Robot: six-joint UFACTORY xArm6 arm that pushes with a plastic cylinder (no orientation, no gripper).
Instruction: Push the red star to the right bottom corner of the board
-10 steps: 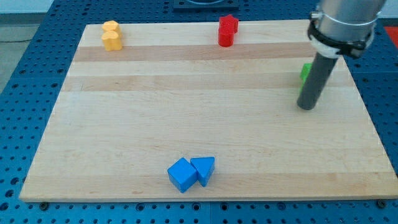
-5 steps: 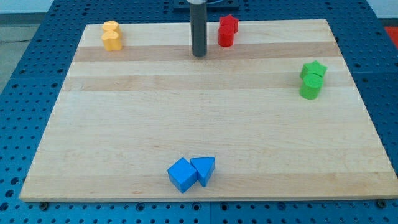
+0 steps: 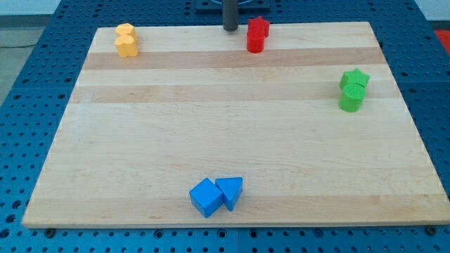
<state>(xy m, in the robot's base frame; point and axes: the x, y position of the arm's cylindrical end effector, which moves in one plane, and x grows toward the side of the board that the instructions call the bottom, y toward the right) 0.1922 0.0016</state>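
Note:
The red star (image 3: 259,27) sits at the board's top edge, right of centre, touching a red cylinder (image 3: 254,42) just below it. My tip (image 3: 230,29) stands at the top edge just left of the red star, a small gap apart. The wooden board (image 3: 232,126) fills the view; its right bottom corner (image 3: 439,218) is far from the star.
A green star (image 3: 356,77) and a green cylinder (image 3: 351,98) sit together near the right edge. A blue cube (image 3: 206,197) and a blue triangle (image 3: 230,191) touch near the bottom edge. Two yellow blocks (image 3: 126,40) sit at the top left.
My tip went from beside the green blocks at the right to left of the red blocks, then up to the top edge. No block has moved.

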